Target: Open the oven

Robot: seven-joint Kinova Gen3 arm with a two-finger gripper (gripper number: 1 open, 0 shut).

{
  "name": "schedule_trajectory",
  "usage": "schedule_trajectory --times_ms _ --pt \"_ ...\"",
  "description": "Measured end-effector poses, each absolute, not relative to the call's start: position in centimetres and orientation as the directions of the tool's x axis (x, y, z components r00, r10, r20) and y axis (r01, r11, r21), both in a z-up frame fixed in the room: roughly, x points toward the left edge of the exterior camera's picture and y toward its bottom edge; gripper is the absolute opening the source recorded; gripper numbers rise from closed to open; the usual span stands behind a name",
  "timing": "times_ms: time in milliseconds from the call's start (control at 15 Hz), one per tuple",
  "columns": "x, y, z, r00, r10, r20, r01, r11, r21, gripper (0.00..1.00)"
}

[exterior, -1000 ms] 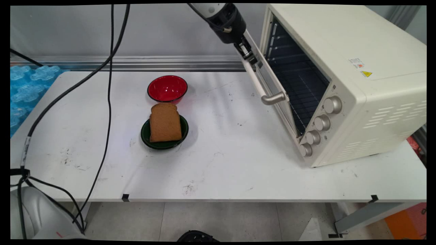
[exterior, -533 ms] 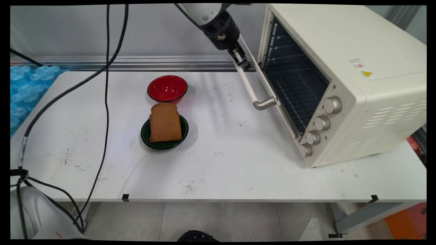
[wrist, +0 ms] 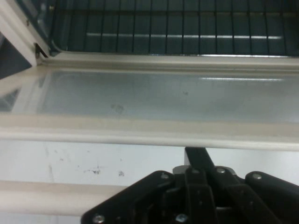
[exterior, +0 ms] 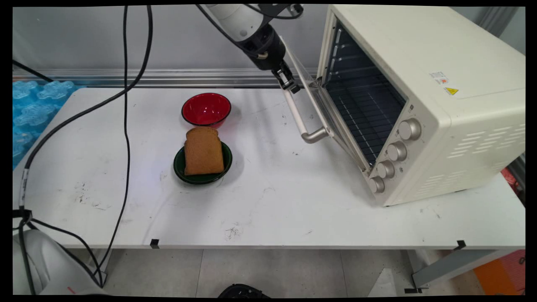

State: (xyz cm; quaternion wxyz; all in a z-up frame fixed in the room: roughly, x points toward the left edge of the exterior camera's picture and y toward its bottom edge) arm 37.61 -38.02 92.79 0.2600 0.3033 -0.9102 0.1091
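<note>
My gripper point(exterior: 289, 82) is shut on the far end of the oven door handle point(exterior: 298, 115), a cream bar with metal ends. The door point(exterior: 314, 91) of the cream toaster oven point(exterior: 440, 105) hangs partly open, leaning out toward the table's left. In the hand view the handle bar point(wrist: 46, 197) runs behind my black linkage point(wrist: 198, 182). Beyond it lie the door's glass pane point(wrist: 154, 95) and the wire rack point(wrist: 187, 28) inside the oven. A slice of brown bread point(exterior: 203, 152) rests on a dark green plate point(exterior: 179, 167), left of the door.
A red bowl point(exterior: 206, 109) stands just behind the bread plate. Black cables point(exterior: 126, 126) hang over the table's left side. Blue moulded packaging point(exterior: 29, 105) lies off the left edge. The oven fills the table's right side, with several knobs point(exterior: 396, 151) down its front.
The gripper has moved left and slightly down with the handle. The oven door has swung further open, away from the oven's front.
</note>
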Motion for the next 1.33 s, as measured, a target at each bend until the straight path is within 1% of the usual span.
schedule_trajectory --times_ms 1333 --pt "41.0 -35.9 88.5 -0.685 -0.509 0.521 -0.62 0.783 -0.051 0.0"
